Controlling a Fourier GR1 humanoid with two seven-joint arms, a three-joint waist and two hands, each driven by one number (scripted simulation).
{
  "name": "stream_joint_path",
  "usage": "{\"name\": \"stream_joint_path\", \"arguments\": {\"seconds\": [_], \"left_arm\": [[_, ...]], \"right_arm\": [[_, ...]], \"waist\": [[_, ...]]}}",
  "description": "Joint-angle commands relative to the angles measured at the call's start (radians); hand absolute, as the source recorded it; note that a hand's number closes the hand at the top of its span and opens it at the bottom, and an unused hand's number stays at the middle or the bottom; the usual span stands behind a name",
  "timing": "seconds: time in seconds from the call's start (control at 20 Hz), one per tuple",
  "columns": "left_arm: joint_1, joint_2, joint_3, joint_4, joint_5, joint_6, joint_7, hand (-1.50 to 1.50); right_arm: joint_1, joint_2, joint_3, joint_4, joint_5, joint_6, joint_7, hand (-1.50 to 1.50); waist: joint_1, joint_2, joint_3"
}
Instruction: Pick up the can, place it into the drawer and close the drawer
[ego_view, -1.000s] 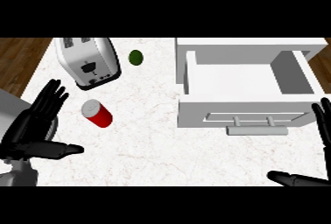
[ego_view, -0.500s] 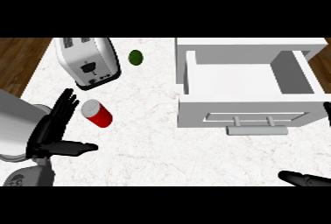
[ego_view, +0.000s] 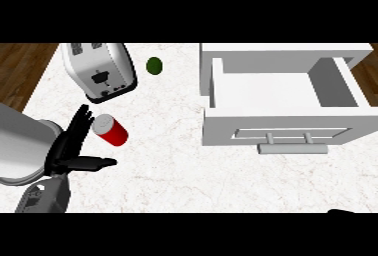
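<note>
Item: my left hand (ego_view: 71, 147). Fingers straight and spread, thumb stuck out toward the middle of the counter, holding nothing. Over the last second it has slid in from the counter's left edge and now stands just beside the can.

Item: can (ego_view: 111, 129), red with a pale top, standing upright on the counter (ego_view: 184, 175), just off my fingertips on the thumb side. Not yet grasped; its place has not changed.

Item: drawer (ego_view: 284, 97), pulled open, well apart on the far side of the can from my left hand.

Item: my right hand (ego_view: 345, 211). Only a dark sliver at the lower edge; having dropped almost out of view, I cannot tell its fingers.

Judgement: the approach looks nearly done; closing round the can comes next.
</note>
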Motion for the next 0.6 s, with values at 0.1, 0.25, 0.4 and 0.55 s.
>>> {"name": "stream_joint_path", "arguments": {"seconds": [0.1, 0.25, 0.4, 0.55], "left_arm": [[-0.089, -0.027, 0.001, 0.223, -0.033, 0.049, -0.108, -1.5], [-0.115, 0.023, 0.03, 0.323, -0.016, 0.007, -0.174, -1.5], [-0.199, 0.059, 0.063, 0.524, -0.031, 0.013, -0.282, -1.5], [-0.18, 0.013, 0.032, 0.497, -0.033, 0.042, -0.273, -1.5]], "right_arm": [[0.074, 0.029, -0.007, -0.074, -0.025, 0.029, 0.005, -1.5], [0.002, -0.029, -0.075, -0.022, -0.044, 0.044, 0.021, -1.5], [-0.024, -0.007, -0.05, 0.034, -0.017, 0.035, -0.007, -1.5], [-0.052, -0.022, -0.066, 0.039, -0.018, 0.037, 0.016, -1.5]], "waist": [[-0.004, 0.0, 0.0], [-0.001, 0.0, 0.0], [-0.005, 0.003, -0.001], [0.0, 0.001, 0.0]]}}
